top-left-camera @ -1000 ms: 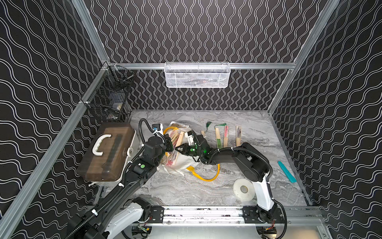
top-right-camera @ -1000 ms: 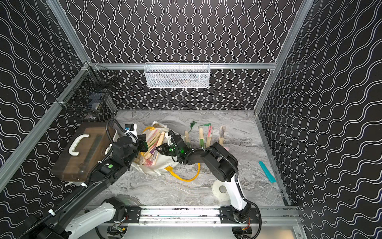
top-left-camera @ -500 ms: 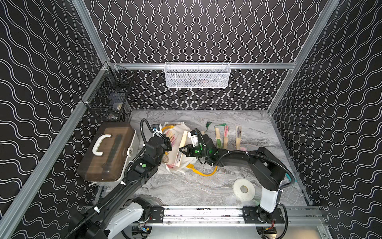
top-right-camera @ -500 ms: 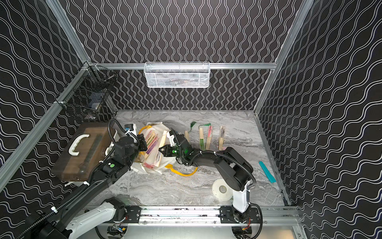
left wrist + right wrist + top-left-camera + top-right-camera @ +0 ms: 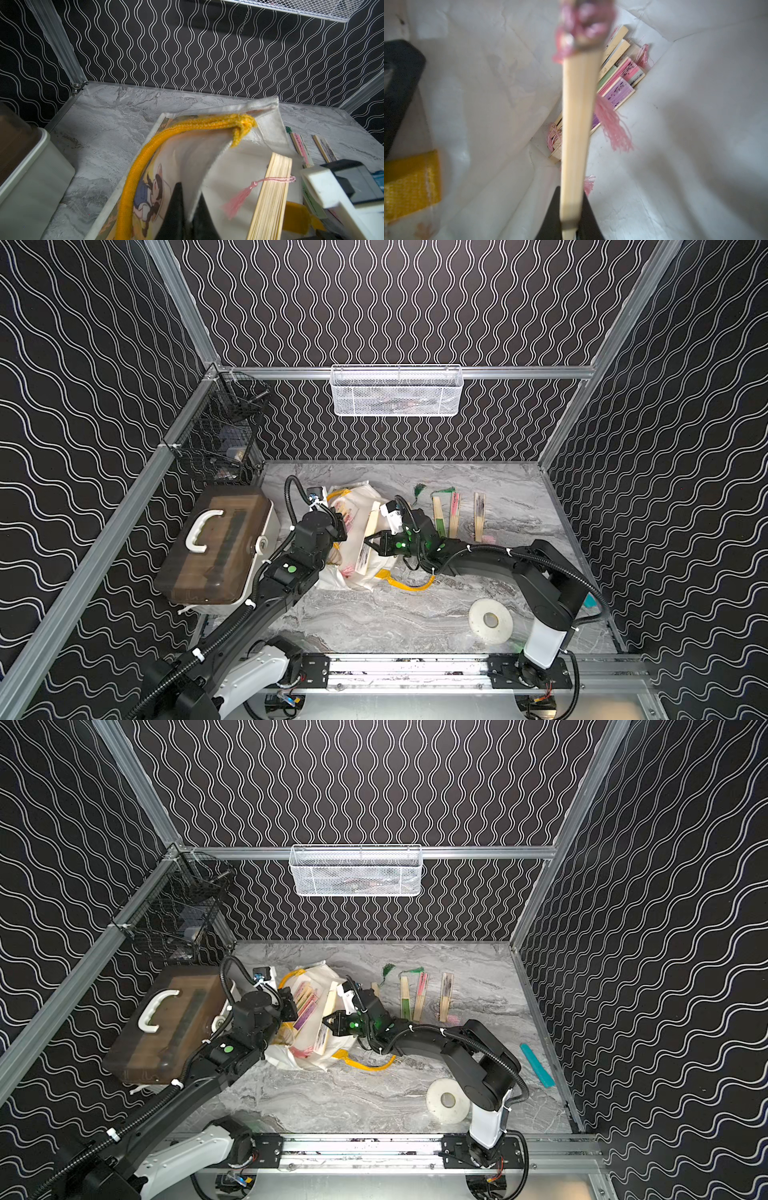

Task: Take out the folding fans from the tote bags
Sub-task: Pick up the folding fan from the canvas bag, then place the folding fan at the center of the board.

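Two arms reach in from the front rail [image 5: 407, 668]. The right arm lies low, its elbow above a tape roll [image 5: 490, 620] and its forearm stretched across toward the tote bag [image 5: 357, 506]. The right gripper [image 5: 571, 193] is pinched on a tan fan [image 5: 577, 104] with a pink tassel, held over the open bag. The left arm rises steeply beside the brown-lidded box [image 5: 216, 543]. The left gripper [image 5: 190, 193] is pressed together on the bag's white cloth edge, lifting it next to the yellow handle [image 5: 133, 178]. More fans [image 5: 618, 83] lie at the bag's bottom. Bare table [image 5: 374, 622] lies open in front of the bag. Farther back, three fans [image 5: 455, 514] lie side by side just past the right wrist, with open marble up to the back wall [image 5: 395, 323].
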You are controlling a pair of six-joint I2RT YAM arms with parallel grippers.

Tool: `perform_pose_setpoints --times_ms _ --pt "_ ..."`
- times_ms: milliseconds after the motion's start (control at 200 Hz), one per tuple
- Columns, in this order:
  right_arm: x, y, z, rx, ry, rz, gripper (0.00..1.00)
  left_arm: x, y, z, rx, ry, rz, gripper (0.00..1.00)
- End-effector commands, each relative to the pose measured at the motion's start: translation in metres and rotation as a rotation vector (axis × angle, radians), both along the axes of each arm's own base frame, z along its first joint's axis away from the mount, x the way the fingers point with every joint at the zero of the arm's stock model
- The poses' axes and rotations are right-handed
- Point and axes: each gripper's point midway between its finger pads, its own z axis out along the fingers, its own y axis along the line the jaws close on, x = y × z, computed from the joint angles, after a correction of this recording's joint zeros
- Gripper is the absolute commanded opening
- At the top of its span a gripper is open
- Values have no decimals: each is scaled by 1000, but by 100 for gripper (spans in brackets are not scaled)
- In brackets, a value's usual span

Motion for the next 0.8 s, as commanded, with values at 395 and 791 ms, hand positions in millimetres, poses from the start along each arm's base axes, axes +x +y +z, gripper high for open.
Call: perform_pose_setpoints --times_ms 395,791 --pt "12 -53 91 94 -161 -57 9 0 5 9 -6 -27 26 0" --pt "81 -214 131 -71 -159 -321 9 -2 8 13 0 -37 34 0"
